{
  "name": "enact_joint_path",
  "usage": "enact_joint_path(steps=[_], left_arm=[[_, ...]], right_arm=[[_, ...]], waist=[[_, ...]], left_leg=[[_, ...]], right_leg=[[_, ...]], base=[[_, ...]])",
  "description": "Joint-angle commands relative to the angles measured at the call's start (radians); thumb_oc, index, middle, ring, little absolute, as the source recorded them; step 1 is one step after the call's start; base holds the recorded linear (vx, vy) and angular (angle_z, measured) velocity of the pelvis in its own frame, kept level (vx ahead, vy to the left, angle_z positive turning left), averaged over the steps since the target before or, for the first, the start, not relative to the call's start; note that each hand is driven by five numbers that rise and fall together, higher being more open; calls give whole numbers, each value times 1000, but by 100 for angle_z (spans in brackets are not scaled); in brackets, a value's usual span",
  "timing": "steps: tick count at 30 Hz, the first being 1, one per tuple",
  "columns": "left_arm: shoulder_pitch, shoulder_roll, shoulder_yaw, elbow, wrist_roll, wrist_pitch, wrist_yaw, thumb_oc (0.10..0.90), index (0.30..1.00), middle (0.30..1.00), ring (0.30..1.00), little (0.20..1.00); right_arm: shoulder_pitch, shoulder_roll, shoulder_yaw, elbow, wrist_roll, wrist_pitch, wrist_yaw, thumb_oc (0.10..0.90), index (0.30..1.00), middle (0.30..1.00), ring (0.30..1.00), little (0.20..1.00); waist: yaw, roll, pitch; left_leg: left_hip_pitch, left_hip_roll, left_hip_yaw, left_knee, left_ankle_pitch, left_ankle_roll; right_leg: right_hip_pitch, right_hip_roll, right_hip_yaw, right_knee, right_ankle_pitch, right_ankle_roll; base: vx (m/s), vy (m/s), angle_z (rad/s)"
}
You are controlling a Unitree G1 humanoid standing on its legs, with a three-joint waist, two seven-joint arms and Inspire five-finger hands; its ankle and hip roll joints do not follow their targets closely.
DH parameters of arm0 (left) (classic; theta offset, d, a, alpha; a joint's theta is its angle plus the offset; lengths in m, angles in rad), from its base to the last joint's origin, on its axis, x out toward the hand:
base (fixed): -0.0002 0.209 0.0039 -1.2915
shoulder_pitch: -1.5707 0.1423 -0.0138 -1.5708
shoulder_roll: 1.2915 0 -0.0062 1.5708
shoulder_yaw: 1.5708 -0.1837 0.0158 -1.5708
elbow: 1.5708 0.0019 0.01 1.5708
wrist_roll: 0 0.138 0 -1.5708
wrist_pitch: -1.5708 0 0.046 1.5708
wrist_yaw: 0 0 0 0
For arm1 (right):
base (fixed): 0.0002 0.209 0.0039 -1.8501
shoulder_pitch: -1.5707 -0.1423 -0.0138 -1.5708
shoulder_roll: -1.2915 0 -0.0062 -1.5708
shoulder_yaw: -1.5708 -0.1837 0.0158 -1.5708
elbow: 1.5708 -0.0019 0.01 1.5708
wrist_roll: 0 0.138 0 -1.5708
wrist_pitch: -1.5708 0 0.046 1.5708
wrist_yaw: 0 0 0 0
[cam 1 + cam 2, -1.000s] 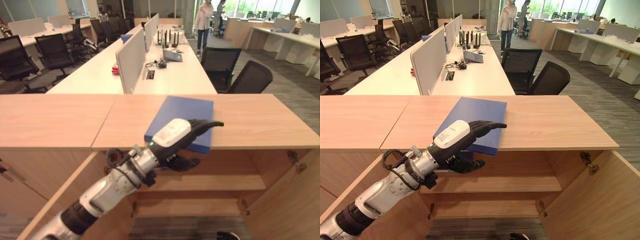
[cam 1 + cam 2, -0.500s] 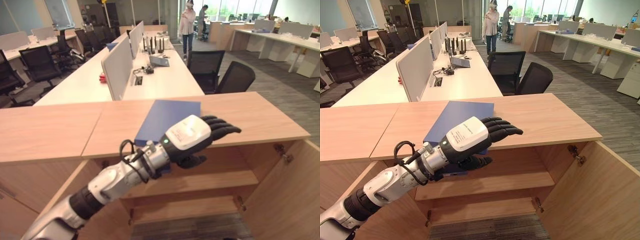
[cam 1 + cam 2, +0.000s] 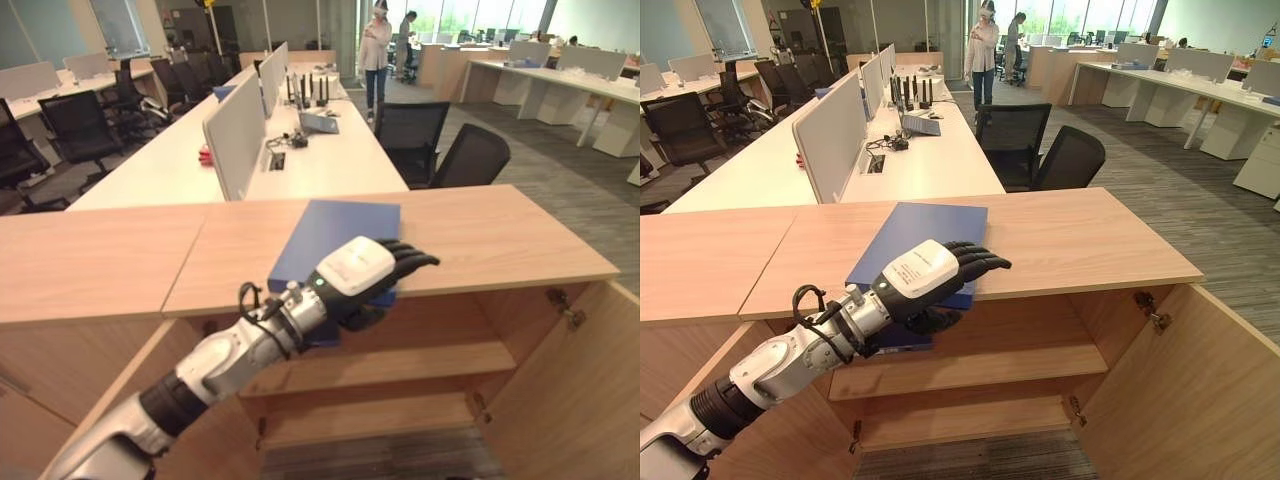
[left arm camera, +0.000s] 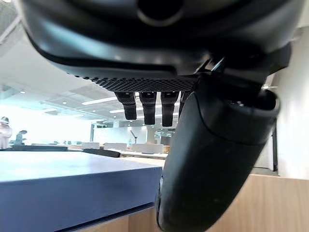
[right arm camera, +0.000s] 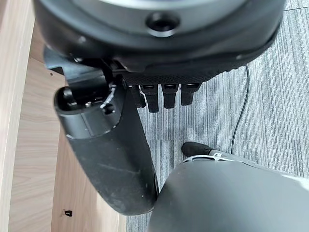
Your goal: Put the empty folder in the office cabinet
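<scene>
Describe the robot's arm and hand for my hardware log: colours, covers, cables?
The left hand is dark, with black fingers and a white cover plate on its back, and a small green light at the wrist. The arm is silver-grey with black joint bands. The right hand is equally dark, with a perforated palm.

Bright, even office daylight from far windows (image 3: pixel 520 12); soft shadow inside the cabinet (image 3: pixel 400 385); wrist views blurred close up.

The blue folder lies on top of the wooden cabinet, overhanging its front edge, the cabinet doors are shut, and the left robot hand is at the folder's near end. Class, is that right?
One detail is wrong: the cabinet doors are open, not shut. The right eye view shows a door swung out and a blue object on the upper shelf inside. The rest stands: the blue folder lies on top, overhanging the front edge, with the left robot hand at its near end.
</scene>
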Motion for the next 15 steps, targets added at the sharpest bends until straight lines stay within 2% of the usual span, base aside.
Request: enact_joint_path(steps=[1, 15], left_arm=[[-118, -4, 128, 3, 29, 14, 117, 800, 900, 900, 900, 900], [-70, -26, 152, 56, 44, 38, 120, 800, 900, 900, 900, 900]], right_arm=[[-31, 4, 15, 24, -5, -15, -9, 800, 900, 900, 900, 900], [-16, -4, -2, 21, -11, -11, -11, 800, 900, 900, 900, 900]], waist=[[-1, -68, -3], [-5, -71, -3]], left_leg=[[34, -45, 6, 180, -263, 25], [38, -45, 15, 182, -267, 26]], right_leg=[[8, 24, -22, 6, -48, 22], [14, 24, -15, 6, -48, 21]], base=[[0, 0, 0], [-1, 1, -5]])
